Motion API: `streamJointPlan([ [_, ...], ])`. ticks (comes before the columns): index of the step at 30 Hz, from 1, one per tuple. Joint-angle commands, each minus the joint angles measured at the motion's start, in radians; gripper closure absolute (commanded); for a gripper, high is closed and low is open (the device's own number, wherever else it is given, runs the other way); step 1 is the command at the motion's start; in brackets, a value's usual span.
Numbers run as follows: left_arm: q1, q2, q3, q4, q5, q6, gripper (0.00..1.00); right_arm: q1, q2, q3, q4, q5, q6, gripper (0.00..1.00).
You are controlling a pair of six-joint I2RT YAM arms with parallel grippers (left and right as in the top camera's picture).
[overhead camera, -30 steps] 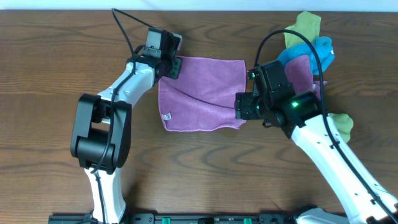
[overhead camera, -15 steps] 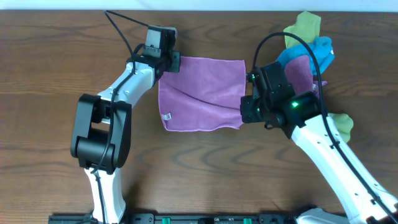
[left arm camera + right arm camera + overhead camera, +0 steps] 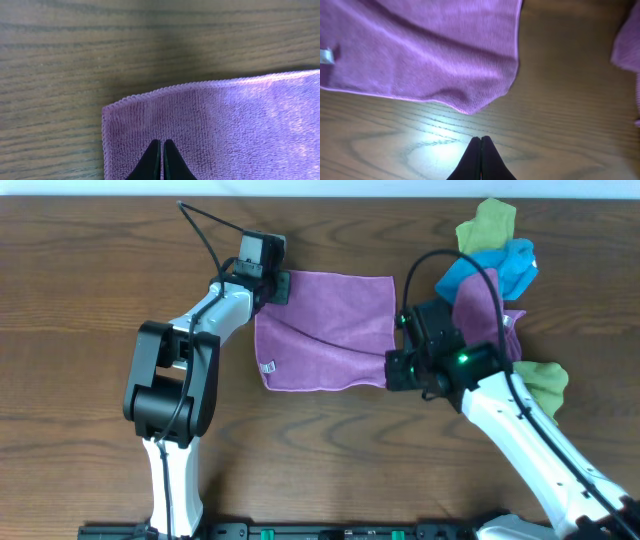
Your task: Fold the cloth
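Observation:
The purple cloth lies flat on the wooden table, with a white tag at its near left corner. My left gripper is at the cloth's far left corner. In the left wrist view this gripper is shut, its tips just above the cloth just inside the hemmed corner. My right gripper is by the near right corner. In the right wrist view it is shut over bare wood, a short way from the slightly raised cloth corner, holding nothing.
A heap of other cloths sits at the back right: green, blue, purple and olive. Its purple piece shows at the right edge of the right wrist view. The left arm's black cable arcs over the table.
Both grippers have gone from open to shut. The right gripper has slid a little toward the near right, off the cloth's corner. The left gripper stayed at the far left corner.

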Motion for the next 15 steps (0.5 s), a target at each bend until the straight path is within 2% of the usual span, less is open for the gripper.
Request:
streamJointPlan([
  [1, 0.001, 0.008, 0.018, -0.005, -0.027, 0.038, 0.94, -0.009, -0.003, -0.043, 0.029, -0.038, 0.041, 0.98],
  [4, 0.002, 0.018, 0.018, -0.002, -0.079, 0.048, 0.94, -0.009, -0.003, -0.07, 0.055, -0.039, 0.058, 0.98],
  [15, 0.002, 0.09, 0.018, 0.032, -0.077, 0.066, 0.94, -0.009, -0.003, -0.076, 0.055, -0.046, 0.06, 0.98],
])
